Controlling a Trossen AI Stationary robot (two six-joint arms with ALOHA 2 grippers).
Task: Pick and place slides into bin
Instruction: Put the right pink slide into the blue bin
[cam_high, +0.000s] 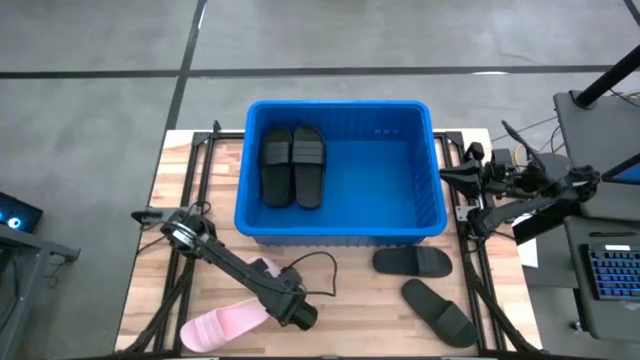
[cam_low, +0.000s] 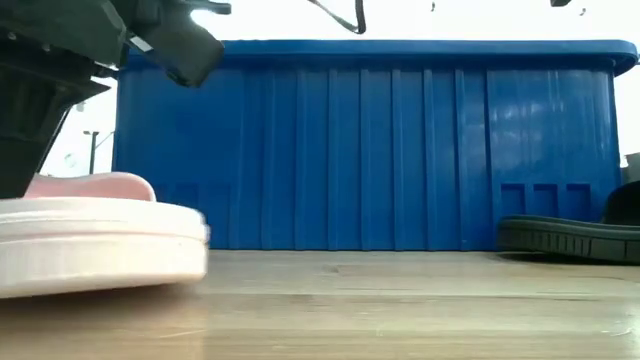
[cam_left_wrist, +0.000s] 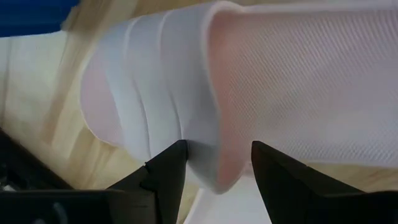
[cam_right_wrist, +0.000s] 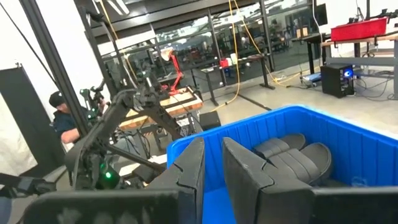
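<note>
**Left gripper at pink slide; two black slides in bin**

As seen from the high view, the blue bin (cam_high: 340, 170) sits at the table's rear centre, a rectangular plastic crate with a rim. Two black slides (cam_high: 292, 165) lie side by side in its left end. Two more black slides (cam_high: 412, 261) (cam_high: 438, 312) lie on the wooden table (cam_high: 350, 300) in front of the bin, toward the right. The left gripper (cam_high: 292, 310) is low at a pale pink slide (cam_high: 225, 326) near the front left edge. The right gripper (cam_high: 452, 178) waits beside the bin's right wall.

In the low view, the bin's walls show vertical ribs; the pink slide (cam_low: 95, 240) has a smooth, rounded sole edge.

In the left wrist view, the fingers (cam_left_wrist: 163, 174) stand apart around the edge of the pink strap (cam_left_wrist: 298, 81) (smooth outer face, finely textured footbed beyond it); contact cannot be confirmed.

In the right wrist view, the right fingers (cam_right_wrist: 186, 165) are nearly together, holding nothing. No legible writing appears on any item.
</note>
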